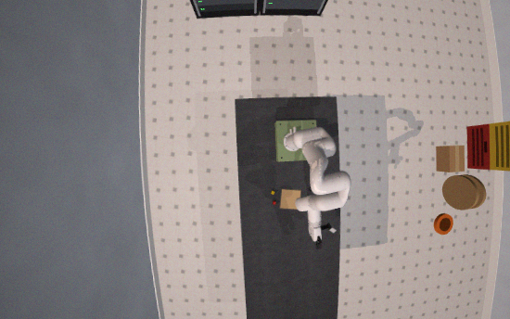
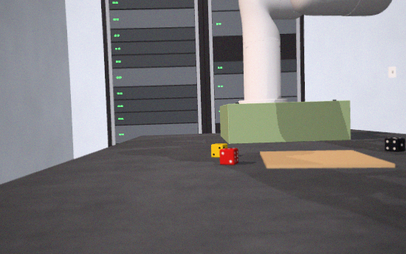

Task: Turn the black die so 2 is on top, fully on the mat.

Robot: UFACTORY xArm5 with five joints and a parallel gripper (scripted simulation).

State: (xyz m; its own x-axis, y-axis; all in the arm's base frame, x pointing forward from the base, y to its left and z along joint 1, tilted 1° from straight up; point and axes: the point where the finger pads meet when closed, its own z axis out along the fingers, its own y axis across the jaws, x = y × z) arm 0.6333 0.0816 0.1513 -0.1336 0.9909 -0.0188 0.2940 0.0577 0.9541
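Observation:
The black die (image 2: 395, 144) with white pips lies on the dark table top to the right of the tan mat (image 2: 326, 159), off the mat, level with its far edge. I cannot read its top face. In the overhead view the arm hides it; the mat (image 1: 289, 199) shows there partly under the arm. The yellow die (image 2: 218, 149) and the red die (image 2: 229, 156) lie close together left of the mat, the red one nearer the camera; they also show from above, yellow die (image 1: 273, 192) and red die (image 1: 274, 202). My gripper (image 1: 318, 241) is open and empty, well away from the mat towards the table's near end.
The green base block (image 2: 286, 122) carries the white arm (image 1: 325, 181) behind the mat. Server racks (image 2: 155, 66) stand beyond the table. On the floor to the right are a cardboard box (image 1: 450, 159), a round drum (image 1: 464, 192), an orange pot (image 1: 443, 223) and red and yellow crates (image 1: 488, 146).

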